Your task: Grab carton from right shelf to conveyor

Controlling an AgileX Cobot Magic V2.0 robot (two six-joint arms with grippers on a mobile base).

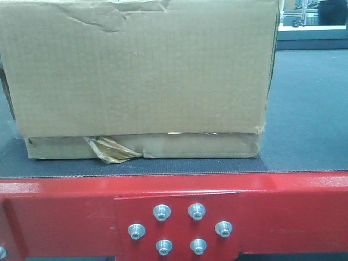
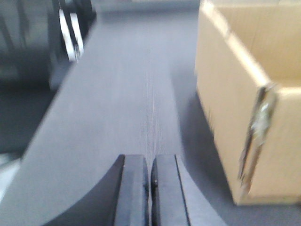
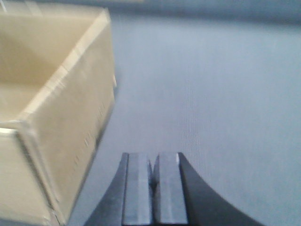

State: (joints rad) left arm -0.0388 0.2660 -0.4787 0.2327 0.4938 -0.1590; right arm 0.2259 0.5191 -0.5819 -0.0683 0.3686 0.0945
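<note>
1. The carton [image 1: 141, 76] sits on the dark grey belt of the conveyor [image 1: 304, 136], just behind the red frame [image 1: 174, 190]. Its lower flap is crushed, and a tuft of yellowish tape [image 1: 111, 149] sticks out at the bottom edge.
2. The left gripper [image 2: 150, 188] has its two pads pressed together, with nothing between them. It hangs over bare belt, beside the carton's side wall and not touching it.
3. The right gripper [image 3: 153, 188] is the same — pads together, empty, with the carton to its left and apart from it.
4. I judge that the box is already delivered: it rests flat by its own weight, and both arms stand clear on either side, so nothing needs to hold it.
5. The belt is a fine-ribbed grey mat, matte and probably of good grip. The frame carries a plate with six silver bolts [image 1: 179, 228].
6. Behind the belt is a blue rail — further details of the room are too blurred to tell.
</note>
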